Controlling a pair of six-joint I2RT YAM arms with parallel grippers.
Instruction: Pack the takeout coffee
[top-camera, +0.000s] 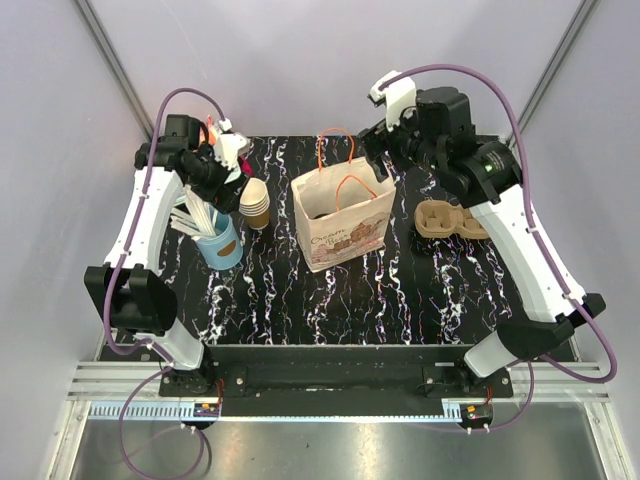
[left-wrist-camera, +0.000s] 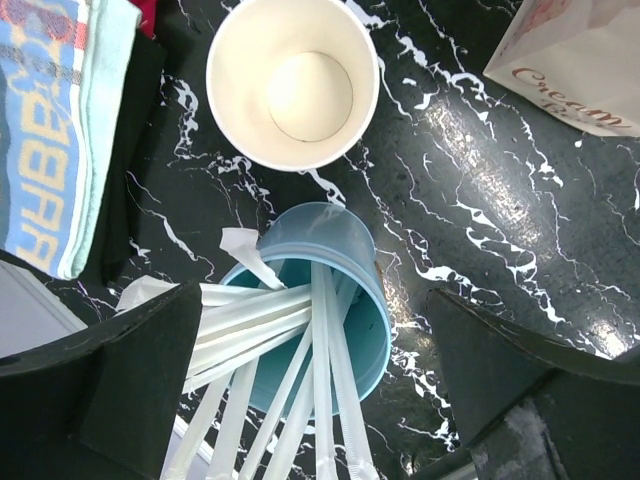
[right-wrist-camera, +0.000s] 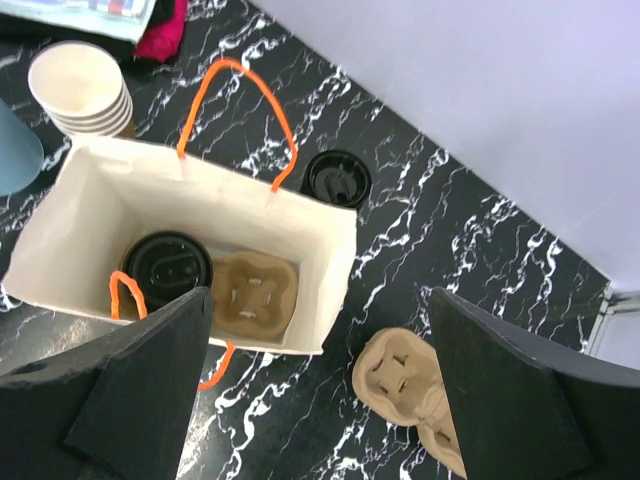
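A takeout coffee with a round black lid (right-wrist-camera: 167, 268) sits inside the open white paper bag (right-wrist-camera: 335, 265), next to an empty hole of a brown cup tray (right-wrist-camera: 257, 290) that lies in the bag. A second black-lidded cup (right-wrist-camera: 337, 178) stands on the table just behind the bag. My right gripper (right-wrist-camera: 330, 400) hangs open above the bag's right end (top-camera: 380, 140), holding nothing. My left gripper (left-wrist-camera: 320, 390) is open over the blue cup (left-wrist-camera: 345, 300) of white sticks (top-camera: 228, 160), empty.
A stack of lidless paper cups (left-wrist-camera: 292, 80) stands beside the blue cup (top-camera: 222, 242). A second brown cup tray (right-wrist-camera: 405, 375) lies on the marble table right of the bag (top-camera: 448, 220). Folded cloths (left-wrist-camera: 55, 120) lie at the back left. The bag's orange handles (right-wrist-camera: 235, 105) stick up.
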